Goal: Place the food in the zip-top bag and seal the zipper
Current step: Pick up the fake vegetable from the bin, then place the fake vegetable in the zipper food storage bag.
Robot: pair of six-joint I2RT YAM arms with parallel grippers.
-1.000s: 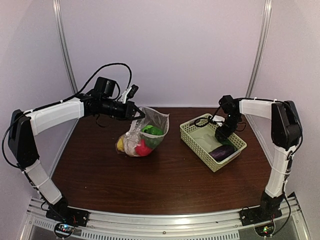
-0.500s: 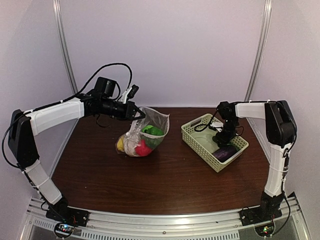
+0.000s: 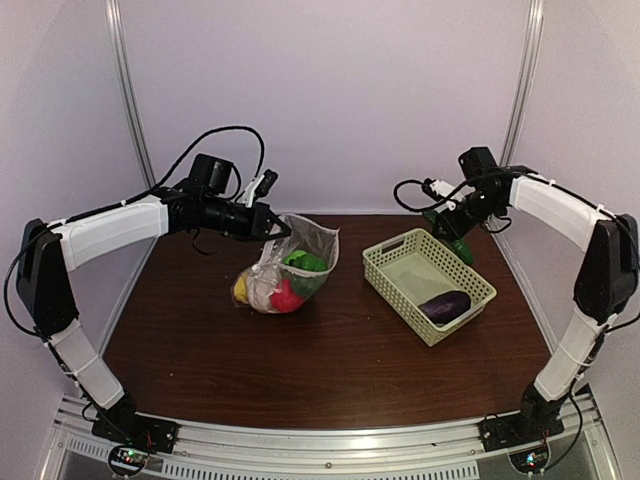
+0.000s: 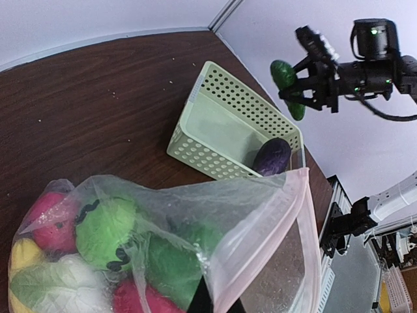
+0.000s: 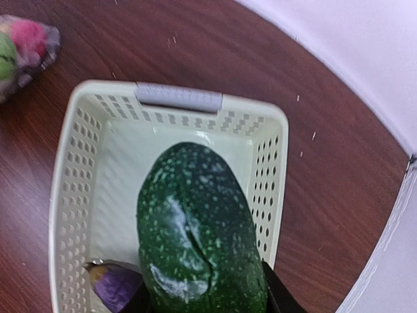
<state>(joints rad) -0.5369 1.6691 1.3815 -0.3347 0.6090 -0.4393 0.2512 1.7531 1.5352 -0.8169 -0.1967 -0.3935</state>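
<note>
My right claw [image 3: 450, 227] clamped on cucumber [image 5: 199, 228] mid-body, upper right of frame, above basket [image 3: 392, 298]. Cucumber likely light, smooth, slippery; middle grip best. My left claw [image 3: 271, 229] pinched shut on bag [image 4: 260, 222] mouth, centre-left.

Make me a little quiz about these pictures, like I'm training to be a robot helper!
1. True or false: the eggplant lies inside the basket.
2. What does the right hand hold in the air? A) cucumber B) cauliflower C) pink ball
3. Fill in: the left hand pinches the mouth edge of the ___.

Key: 1 true. 2 A. 3 bag.
</note>
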